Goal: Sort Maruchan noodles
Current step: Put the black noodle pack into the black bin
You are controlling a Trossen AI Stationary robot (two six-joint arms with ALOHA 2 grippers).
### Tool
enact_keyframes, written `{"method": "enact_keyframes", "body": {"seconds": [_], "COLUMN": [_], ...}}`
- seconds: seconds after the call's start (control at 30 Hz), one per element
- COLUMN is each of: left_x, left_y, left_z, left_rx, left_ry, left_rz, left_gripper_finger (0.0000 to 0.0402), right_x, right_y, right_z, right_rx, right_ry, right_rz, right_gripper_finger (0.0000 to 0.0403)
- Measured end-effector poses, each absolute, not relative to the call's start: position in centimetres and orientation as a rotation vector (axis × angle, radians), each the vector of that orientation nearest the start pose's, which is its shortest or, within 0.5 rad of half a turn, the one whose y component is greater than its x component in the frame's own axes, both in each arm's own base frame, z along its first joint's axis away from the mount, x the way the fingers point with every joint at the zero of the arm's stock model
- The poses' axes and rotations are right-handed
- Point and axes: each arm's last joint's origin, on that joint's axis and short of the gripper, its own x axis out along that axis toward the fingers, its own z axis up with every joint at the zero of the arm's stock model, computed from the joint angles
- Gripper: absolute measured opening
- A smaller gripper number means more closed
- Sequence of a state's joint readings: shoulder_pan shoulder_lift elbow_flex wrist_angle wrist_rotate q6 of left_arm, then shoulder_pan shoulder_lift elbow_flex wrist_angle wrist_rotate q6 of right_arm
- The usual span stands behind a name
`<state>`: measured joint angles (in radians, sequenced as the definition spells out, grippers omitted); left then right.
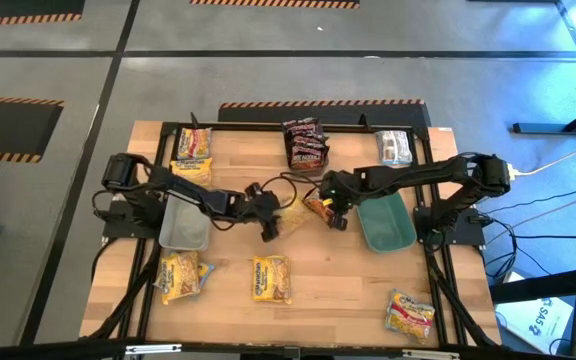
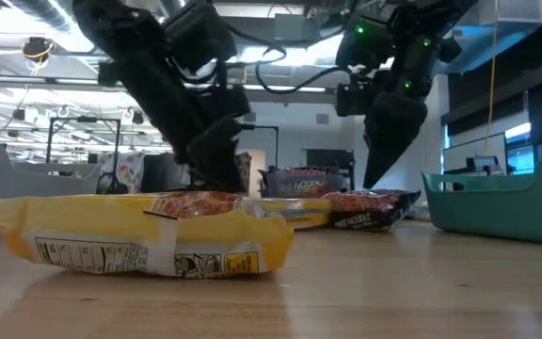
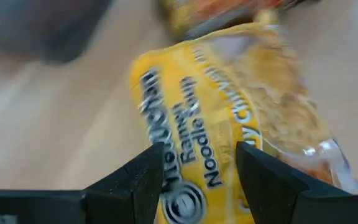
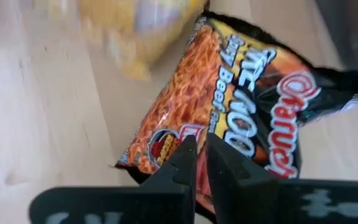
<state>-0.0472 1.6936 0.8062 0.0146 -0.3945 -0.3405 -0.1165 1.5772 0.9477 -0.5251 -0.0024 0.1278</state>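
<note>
The wooden table (image 1: 298, 290) carries the whole sort, and how the packets lie suggests a grouping by colour partly done: a pile of dark packets (image 1: 305, 142) sits at the far edge, a silver-white packet (image 1: 395, 147) lies in the far right corner, a yellow packet (image 1: 192, 145) is in the far left corner with another yellow one touching it on the near side, and three loose yellow packets (image 1: 270, 278) are spread along the near side, well apart from one another. A grey bin (image 1: 184, 222) under the left arm and a teal bin (image 1: 386, 222) under the right arm probably serve as destinations; I cannot tell whether either holds anything. Both arms reach to the table's middle, where two packets are just beside each other. The left gripper (image 3: 197, 165) holds the centre yellow packet (image 3: 229, 118) with its fingers apart on either side of the printed face. The right gripper (image 4: 197, 155) has its fingers nearly together, pinching the red-orange beef packet (image 4: 229, 118). From table height, a yellow packet fills the foreground, and beyond the table is a bright open room with ceiling pipes and glass partitions. Around the table the floor is grey with striped hazard markings.
</note>
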Motion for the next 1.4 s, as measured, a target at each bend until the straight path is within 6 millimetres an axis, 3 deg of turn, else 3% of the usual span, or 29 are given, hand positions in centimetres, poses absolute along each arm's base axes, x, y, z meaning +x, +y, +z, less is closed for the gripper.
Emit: {"method": "enact_keyframes", "body": {"seconds": [0.27, 0.53, 0.7, 0.83, 0.97, 1.2, 1.4], "left_x": [29.1, 30.5, 31.6, 33.2, 35.3, 40.1, 41.8], "left_y": [1.2, -1.0, -2.8, -3.5, -3.0, -2.5, -2.0], "left_z": [16.0, 17.7, 17.9, 17.4, 16.3, 14.8, 13.9], "left_rx": [-0.104, -0.138, -0.128, -0.134, -0.114, -0.088, -0.070], "left_ry": [0.803, 0.621, 0.545, 0.447, 0.446, 0.544, 0.593], "left_rz": [0.734, 0.585, 0.430, 0.299, 0.270, 0.175, 0.170], "left_gripper_finger": [0.0192, 0.0192, 0.0192, 0.0192, 0.0192, 0.0192, 0.0192], "right_x": [28.9, 30.8, 31.0, 29.7, 27.1, 23.6, 22.9], "right_y": [-3.2, 0.8, 2.7, 3.1, 3.3, 2.5, 2.5], "right_z": [17.3, 17.0, 18.9, 21.2, 21.9, 19.9, 18.4], "right_rx": [0.200, 0.229, 0.212, 0.219, 0.235, 0.342, 0.354], "right_ry": [1.141, 1.024, 0.976, 0.905, 0.893, 0.895, 0.963], "right_rz": [-0.161, 0.090, 0.159, 0.102, -0.040, -0.245, -0.271], "right_gripper_finger": [0.0019, 0.0019, 0.0019, 0.0019, 0.0019, 0.0026, 0.0113]}}
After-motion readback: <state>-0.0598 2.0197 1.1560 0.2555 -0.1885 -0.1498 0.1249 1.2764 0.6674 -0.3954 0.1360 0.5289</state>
